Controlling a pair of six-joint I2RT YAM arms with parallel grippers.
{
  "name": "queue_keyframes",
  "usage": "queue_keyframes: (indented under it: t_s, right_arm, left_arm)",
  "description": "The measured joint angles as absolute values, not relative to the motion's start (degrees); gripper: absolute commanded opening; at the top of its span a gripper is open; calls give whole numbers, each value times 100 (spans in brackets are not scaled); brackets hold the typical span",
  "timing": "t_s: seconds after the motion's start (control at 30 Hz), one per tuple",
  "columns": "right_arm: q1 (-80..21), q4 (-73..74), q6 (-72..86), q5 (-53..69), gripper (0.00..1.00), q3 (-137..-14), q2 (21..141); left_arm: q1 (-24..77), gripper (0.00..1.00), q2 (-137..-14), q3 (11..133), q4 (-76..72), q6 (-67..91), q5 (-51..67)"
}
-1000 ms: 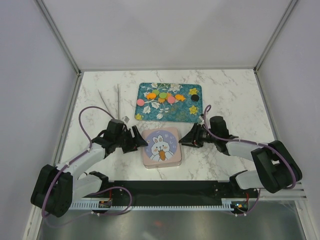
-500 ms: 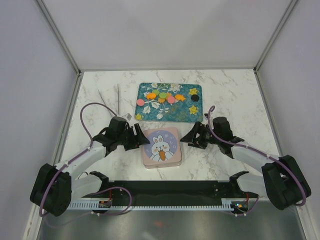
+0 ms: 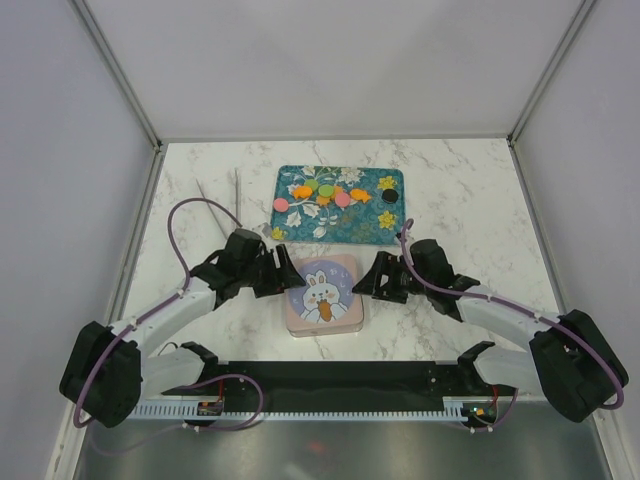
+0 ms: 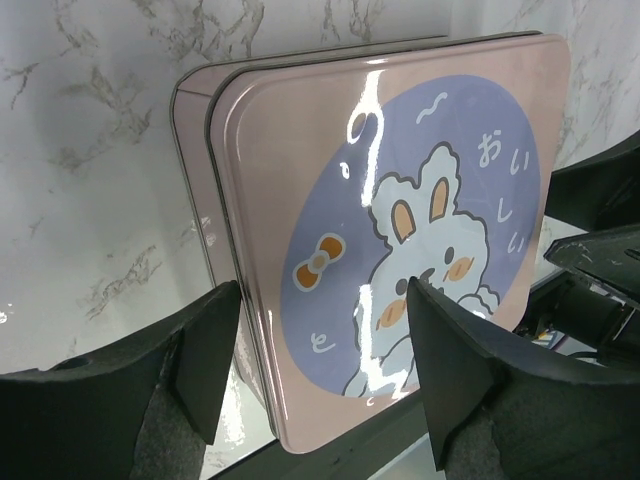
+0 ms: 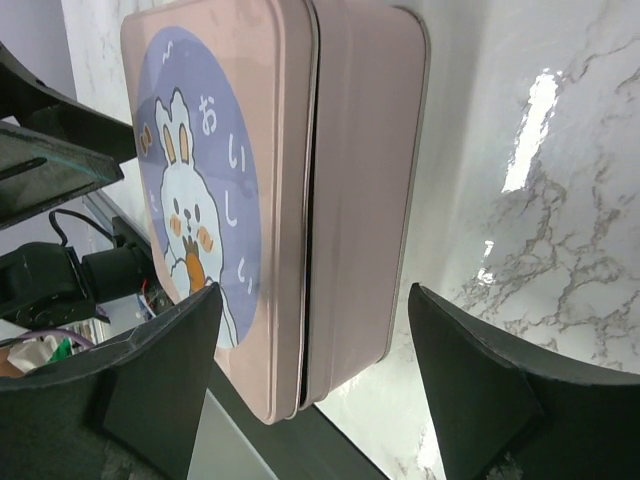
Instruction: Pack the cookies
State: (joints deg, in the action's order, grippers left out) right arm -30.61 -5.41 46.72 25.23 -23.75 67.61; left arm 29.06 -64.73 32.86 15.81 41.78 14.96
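Observation:
A pink square tin with a rabbit lid (image 3: 322,292) lies closed on the marble table, also in the left wrist view (image 4: 390,230) and the right wrist view (image 5: 290,200). The cookies (image 3: 322,192), orange, pink, green and one black (image 3: 389,196), lie on a teal flowered tray (image 3: 350,228) behind it. My left gripper (image 3: 287,276) is open at the tin's left edge, its jaws straddling the lid. My right gripper (image 3: 372,280) is open at the tin's right edge, its jaws straddling the side wall. Neither holds anything.
A pair of metal tongs (image 3: 236,205) lies on the table left of the tray. White walls enclose the table on the left, back and right. A black rail (image 3: 330,380) runs along the near edge.
Both grippers have moved only slightly. The tin and cookies have not moved.

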Motion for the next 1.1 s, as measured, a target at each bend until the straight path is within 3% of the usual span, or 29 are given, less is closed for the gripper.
queue_keyframes:
  t_s: [0.5, 0.73, 1.1]
  right_arm:
    - [-3251, -515, 4670, 2189, 72, -2558, 7039]
    - [-3284, -622, 4770, 2204, 50, -2561, 7140]
    - [-3664, -836, 5070, 1802, 44, -2381, 6980]
  left_arm:
    - [3127, 74, -6707, 3640, 1852, 4198, 1367]
    - [3129, 74, -7102, 3892, 1973, 4195, 1358]
    - [3127, 75, -7616, 4311, 2255, 4119, 1249]
